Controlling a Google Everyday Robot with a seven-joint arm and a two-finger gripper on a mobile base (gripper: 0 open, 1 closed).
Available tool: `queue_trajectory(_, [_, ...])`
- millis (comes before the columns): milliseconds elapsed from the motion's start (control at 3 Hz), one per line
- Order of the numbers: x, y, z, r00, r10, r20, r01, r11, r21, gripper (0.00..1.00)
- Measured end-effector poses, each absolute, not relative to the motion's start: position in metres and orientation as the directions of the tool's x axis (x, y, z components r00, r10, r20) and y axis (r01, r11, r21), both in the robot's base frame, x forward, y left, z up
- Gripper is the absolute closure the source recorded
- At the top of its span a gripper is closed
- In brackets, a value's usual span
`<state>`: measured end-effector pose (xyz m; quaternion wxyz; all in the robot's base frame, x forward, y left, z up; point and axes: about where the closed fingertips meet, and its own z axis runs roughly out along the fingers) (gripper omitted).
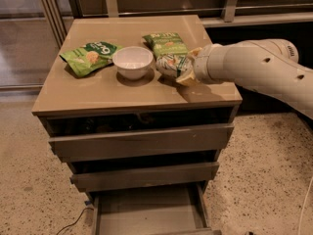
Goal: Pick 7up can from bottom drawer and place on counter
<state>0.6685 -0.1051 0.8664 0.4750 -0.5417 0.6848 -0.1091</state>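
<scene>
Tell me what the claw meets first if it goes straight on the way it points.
Probably the white bowl: the claw, holding the 7up can over the counter, points toward it, though its height is unclear.

Dim light, gripper (183, 68) above counter (117, 94) casting shadow

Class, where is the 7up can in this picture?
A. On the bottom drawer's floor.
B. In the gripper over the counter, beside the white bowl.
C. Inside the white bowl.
B: the gripper is closed on the 7up can over the counter, next to the white bowl; the visible floor of the open bottom drawer is bare.
</scene>
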Motion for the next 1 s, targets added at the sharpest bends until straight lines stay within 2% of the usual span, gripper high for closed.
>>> queue_trajectory(1000, [0.681,-0.113,0.848,-0.062,-0.872,-0.485,-0.688,0.390,-0.612,1.00])
